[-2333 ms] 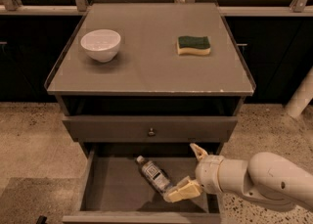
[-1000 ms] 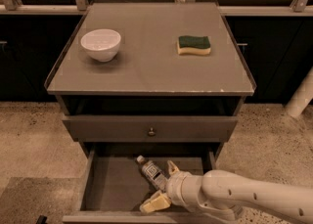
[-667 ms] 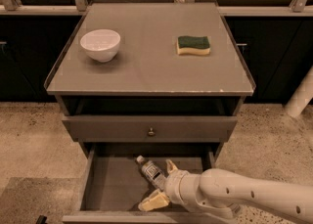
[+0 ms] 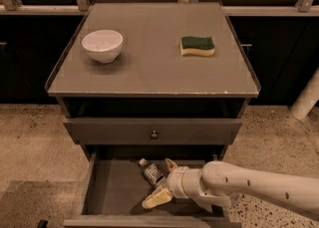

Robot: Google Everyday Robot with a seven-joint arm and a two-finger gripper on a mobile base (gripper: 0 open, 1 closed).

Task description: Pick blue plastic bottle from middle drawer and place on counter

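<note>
down in the open drawer [image 4: 107,192], the bottle [image 4: 152,173] lies on its side on the bare grey bottom. its white cap points toward the back left and its labelled body runs toward the front right. the gripper [image 4: 158,183] is inside the drawer at the bottle's base end, reaching in from the right on a pale arm [image 4: 249,184]. its fingers [image 4: 157,198] are spread wide, one just behind the bottle and the other in front of it, so the lower part of the bottle sits between them. they have not closed on it, and i cannot tell whether either finger touches the plastic.

above the drawer is a closed drawer front [image 4: 109,131] with a small round knob [image 4: 154,134] at its middle. on the counter [image 4: 149,72] a white bowl [image 4: 102,45] stands at the left and a green-and-yellow sponge [image 4: 197,45] lies at the right, well apart. speckled floor [image 4: 30,137] shows on both sides of the cabinet.
</note>
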